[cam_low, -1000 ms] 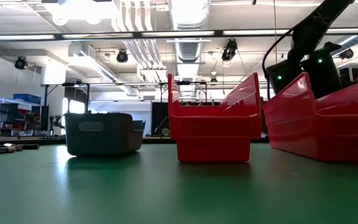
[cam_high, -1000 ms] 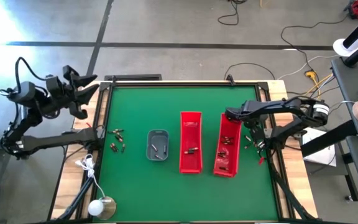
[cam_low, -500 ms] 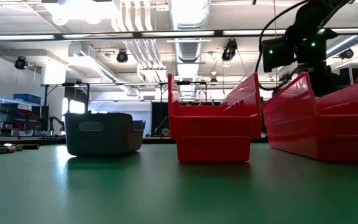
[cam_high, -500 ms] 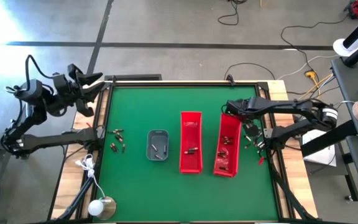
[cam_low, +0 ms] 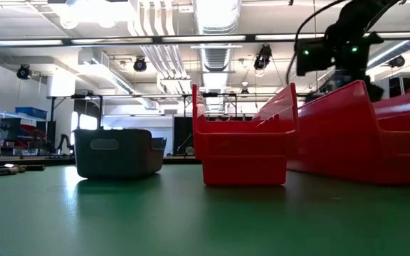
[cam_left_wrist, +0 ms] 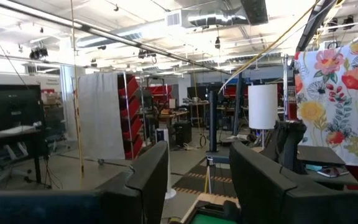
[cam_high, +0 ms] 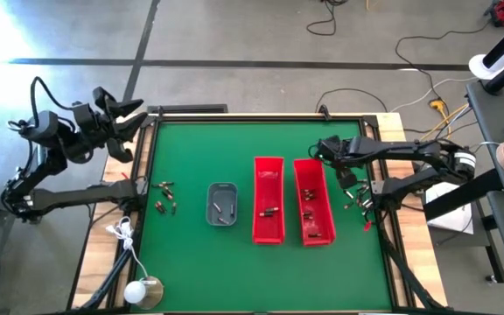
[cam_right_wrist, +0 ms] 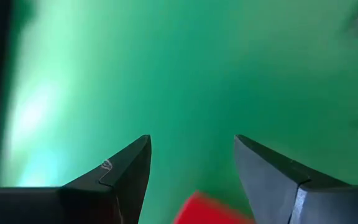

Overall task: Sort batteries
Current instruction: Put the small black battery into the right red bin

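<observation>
My right gripper [cam_high: 325,150] hangs over the far end of the right-hand red bin [cam_high: 314,213], its fingers [cam_right_wrist: 127,174] spread apart with nothing between them; in the right wrist view only green mat and a red corner of that bin show in the gap. Whether a fingertip touches the bin's rim I cannot tell. That bin lies just beside the second red bin [cam_high: 268,199], the two slightly askew to each other, and both hold a few batteries [cam_high: 269,212] on their floors. To the left of the bins sits the small grey tray [cam_high: 222,203], with a couple of batteries in it as well. More loose batteries [cam_high: 166,197] lie scattered near the left edge of the green table [cam_high: 208,262], and another small cluster [cam_high: 353,200] rests at the right edge. My left gripper [cam_high: 119,122] is raised off the table's far left corner, fingers [cam_left_wrist: 146,177] parted and empty, looking out into the room.
</observation>
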Action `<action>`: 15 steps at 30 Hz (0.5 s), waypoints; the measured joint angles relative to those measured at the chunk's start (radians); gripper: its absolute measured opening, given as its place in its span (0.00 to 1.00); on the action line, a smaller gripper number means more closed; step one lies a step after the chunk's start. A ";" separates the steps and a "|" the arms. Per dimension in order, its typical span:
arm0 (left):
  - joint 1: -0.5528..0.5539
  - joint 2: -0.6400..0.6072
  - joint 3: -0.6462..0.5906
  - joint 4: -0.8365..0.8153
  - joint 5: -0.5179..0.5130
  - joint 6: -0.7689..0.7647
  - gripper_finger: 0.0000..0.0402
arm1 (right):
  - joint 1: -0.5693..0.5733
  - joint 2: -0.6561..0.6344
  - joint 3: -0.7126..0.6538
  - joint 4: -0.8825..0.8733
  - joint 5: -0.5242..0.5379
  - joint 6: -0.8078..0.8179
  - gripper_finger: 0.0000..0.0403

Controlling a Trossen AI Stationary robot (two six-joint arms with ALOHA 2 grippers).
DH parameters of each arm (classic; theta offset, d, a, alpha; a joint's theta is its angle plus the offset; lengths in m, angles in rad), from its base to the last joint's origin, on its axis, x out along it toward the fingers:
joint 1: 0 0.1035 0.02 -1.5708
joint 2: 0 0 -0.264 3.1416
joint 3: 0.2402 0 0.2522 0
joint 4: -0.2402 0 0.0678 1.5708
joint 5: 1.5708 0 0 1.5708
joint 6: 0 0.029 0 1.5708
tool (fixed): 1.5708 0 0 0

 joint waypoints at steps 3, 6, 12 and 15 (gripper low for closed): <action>0.000 -0.001 0.000 0.002 0.000 -0.001 0.38 | -0.001 -0.029 0.000 -0.158 -0.014 0.021 0.55; 0.000 -0.003 0.000 0.001 0.000 -0.003 0.38 | -0.025 -0.049 -0.001 -0.276 -0.017 0.030 0.55; 0.000 -0.010 0.000 -0.005 0.000 -0.001 0.38 | -0.094 -0.050 -0.025 -0.320 -0.017 0.028 0.58; 0.000 -0.021 0.000 -0.010 -0.001 0.004 0.38 | -0.102 -0.050 -0.053 -0.286 -0.018 0.027 0.59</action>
